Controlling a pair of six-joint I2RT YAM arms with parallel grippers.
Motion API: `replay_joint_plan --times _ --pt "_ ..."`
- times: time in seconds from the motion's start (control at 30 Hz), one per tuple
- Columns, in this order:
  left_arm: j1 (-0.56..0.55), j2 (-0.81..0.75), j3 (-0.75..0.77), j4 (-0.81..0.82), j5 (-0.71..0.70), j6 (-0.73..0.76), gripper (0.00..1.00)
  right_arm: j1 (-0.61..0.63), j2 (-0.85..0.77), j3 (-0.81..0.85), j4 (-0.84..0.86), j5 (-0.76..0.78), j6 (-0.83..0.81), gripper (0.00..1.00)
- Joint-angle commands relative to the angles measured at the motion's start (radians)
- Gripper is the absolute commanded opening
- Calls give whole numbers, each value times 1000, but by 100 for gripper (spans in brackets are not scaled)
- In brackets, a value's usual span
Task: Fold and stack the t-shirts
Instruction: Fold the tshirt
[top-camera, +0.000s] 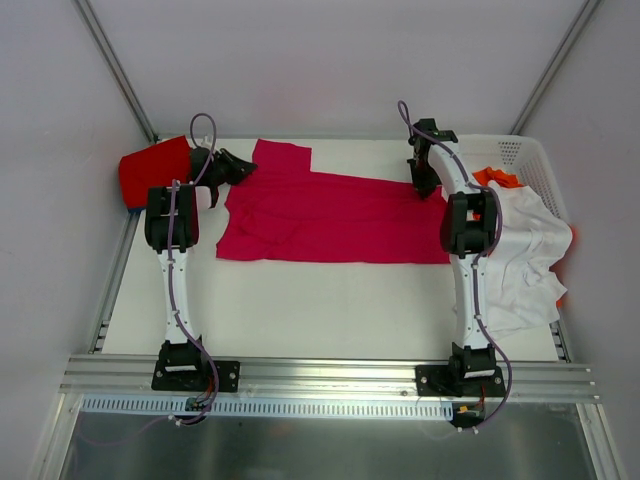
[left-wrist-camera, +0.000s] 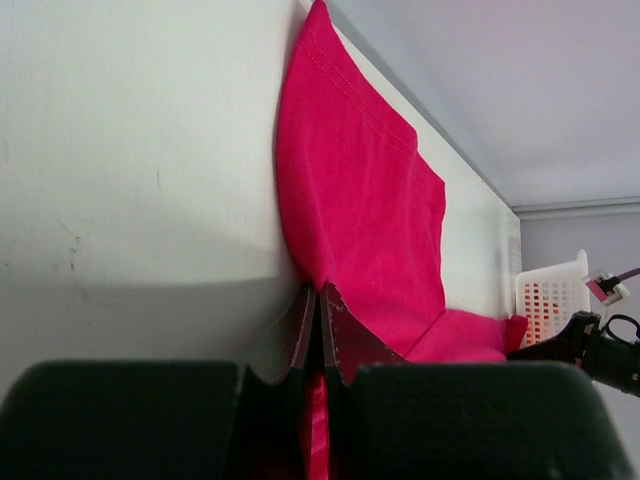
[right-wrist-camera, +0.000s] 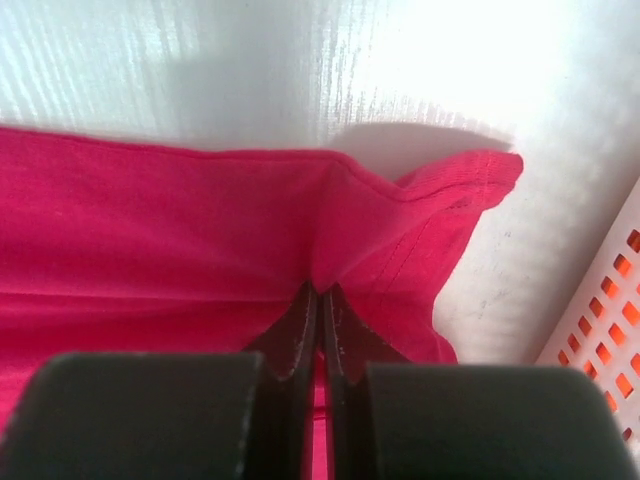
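We see the crimson-pink t-shirt (top-camera: 330, 215) flat on the table (top-camera: 300, 300), left gripper (top-camera: 238, 168) and right gripper (top-camera: 422, 186) each clamped on one end. The basket (top-camera: 530, 152) holds an orange t-shirt (top-camera: 497, 178), a white t-shirt (top-camera: 525, 250) draped over its rim.

Both arms reach forward, wrists low. The left fingers (left-wrist-camera: 300, 335) pinch the left edge of the shirt (top-camera: 330, 215); the right fingers (right-wrist-camera: 297, 335) pinch its far right corner.
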Motion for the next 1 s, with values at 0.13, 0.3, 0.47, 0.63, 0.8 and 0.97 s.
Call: replay_joint_plan --times 0.13,0.3,0.47,0.63,0.8,0.97 --pt "3 -62 9 -13 13 30 0 -11 -24 -71 -24 106 -19 0" --pt "-4 -155 -27 8 85 27 0 -13 -86 -95 25 160 -13 1" --pt "-30 -347 -57 -71 127 115 0 -13 -120 -85 53 195 1 1" --pt "-58 -505 -66 -202 151 235 0 -11 -170 -108 67 179 21 0" --pt "-69 -612 -135 -257 205 277 0 -2 -268 -195 71 145 39 0" --pt "-106 -711 -257 -286 205 332 0 22 -365 -314 71 145 47 1"
